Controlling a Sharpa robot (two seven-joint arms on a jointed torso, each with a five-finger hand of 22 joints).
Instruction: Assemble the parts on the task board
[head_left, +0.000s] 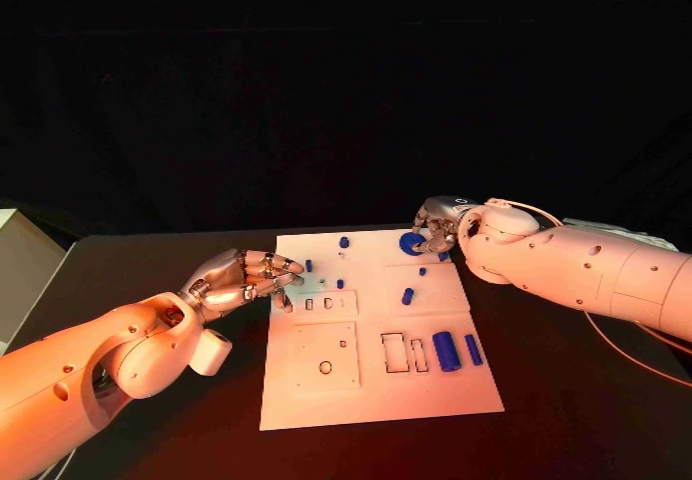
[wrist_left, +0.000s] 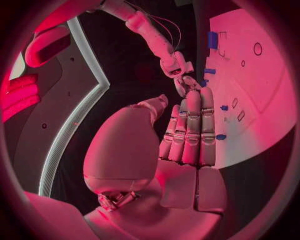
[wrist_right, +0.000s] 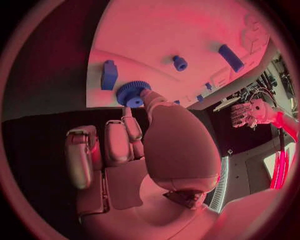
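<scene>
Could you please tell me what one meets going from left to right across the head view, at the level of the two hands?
Left hand → task board → blue gear → right hand.

A black table (head_left: 577, 400) is carrying the work area. 1 white task board (head_left: 368, 390) is lying flat directly on it, roughly at the middle, with dark tabletop showing on its left, right and near sides. The board's far edge is sitting near the table's far edge. The board is lying slightly skewed, its near edge angling against the table's front. In the left wrist view the same board (wrist_left: 262, 90) is resting on the dark surface (wrist_left: 134, 65). In the right wrist view the board (wrist_right: 169, 35) is lying flush on the tabletop (wrist_right: 44, 130).
</scene>
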